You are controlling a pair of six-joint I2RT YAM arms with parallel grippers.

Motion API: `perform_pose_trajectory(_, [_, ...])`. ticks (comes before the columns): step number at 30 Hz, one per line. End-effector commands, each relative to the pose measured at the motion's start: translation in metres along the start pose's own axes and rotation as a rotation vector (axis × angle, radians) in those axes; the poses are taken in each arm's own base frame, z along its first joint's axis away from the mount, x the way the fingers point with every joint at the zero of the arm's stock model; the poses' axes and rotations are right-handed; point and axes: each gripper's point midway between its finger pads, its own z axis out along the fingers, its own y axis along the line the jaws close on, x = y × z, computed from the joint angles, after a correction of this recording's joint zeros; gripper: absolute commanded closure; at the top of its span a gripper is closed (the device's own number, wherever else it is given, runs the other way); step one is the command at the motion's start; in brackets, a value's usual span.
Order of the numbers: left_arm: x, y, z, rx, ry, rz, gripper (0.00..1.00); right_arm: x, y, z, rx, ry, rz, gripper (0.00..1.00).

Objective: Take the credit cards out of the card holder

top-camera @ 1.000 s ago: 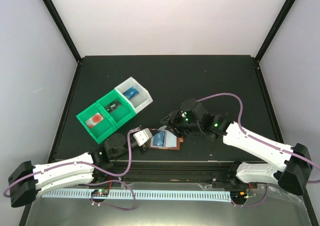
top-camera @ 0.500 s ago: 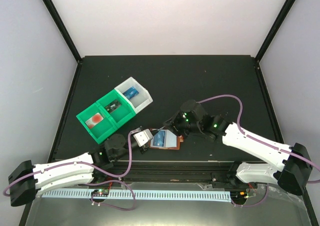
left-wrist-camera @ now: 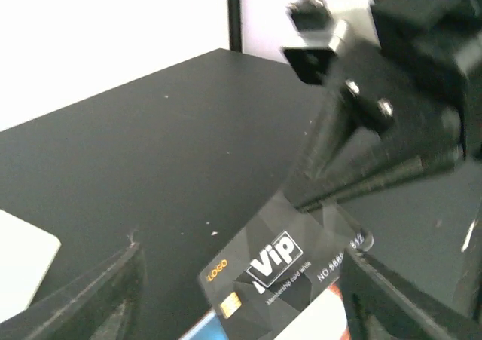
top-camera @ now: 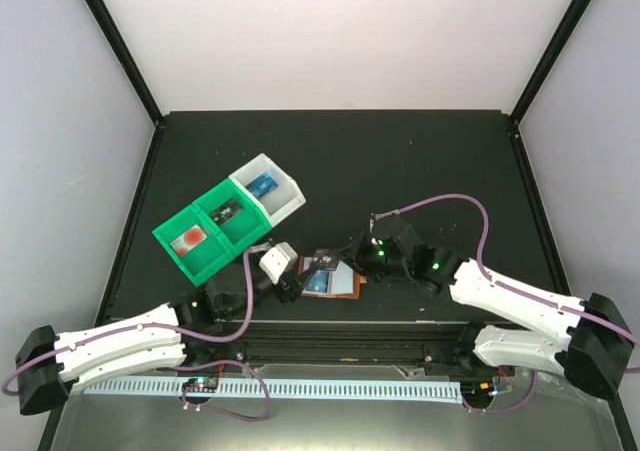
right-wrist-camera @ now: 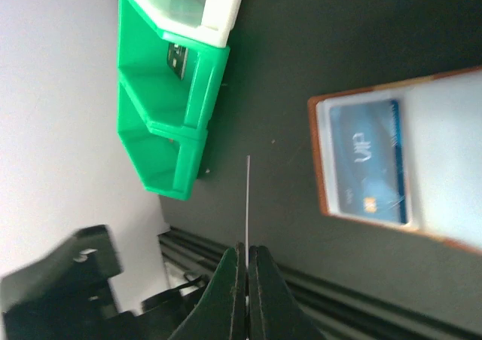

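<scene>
The right gripper is pinched tight on the dark card at the card holder. The left gripper stands open, with nothing in its fingers. I can't quite tell if the card has cleared its pocket. If not, pulling could drag the unpinned holder, and the thin edge grip could slip.

The left wrist view shows the card's printed face. The right wrist view shows it only edge-on, plus the blue card in its clear pocket and the green bin.
</scene>
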Motion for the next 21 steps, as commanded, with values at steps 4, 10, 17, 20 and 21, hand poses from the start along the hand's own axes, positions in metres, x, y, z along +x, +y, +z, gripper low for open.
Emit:
perform_pose_trajectory(4, [-0.024,0.01,-0.013,-0.04,0.033,-0.335,0.2,-0.021,0.008,-0.025,-0.123,-0.184,-0.443,0.99])
perform_pose_trajectory(10, [-0.038,-0.012,-0.018,0.105,0.08,-0.567,0.2,0.009,0.041,-0.074,-0.408,-0.178,-0.714,0.99])
perform_pose_trajectory(17, [-0.054,-0.051,-0.023,0.346,0.109,-0.748,0.29,0.041,0.057,-0.125,-0.653,-0.141,-0.807,0.99])
perform_pose_trajectory(20, [-0.062,-0.059,-0.027,0.422,0.073,-0.782,0.31,0.051,0.06,-0.137,-0.721,-0.114,-0.812,0.99])
perform_pose_trajectory(21, [-0.065,-0.06,-0.029,0.439,0.056,-0.796,0.32,0.052,0.061,-0.139,-0.73,-0.111,-0.81,0.99])
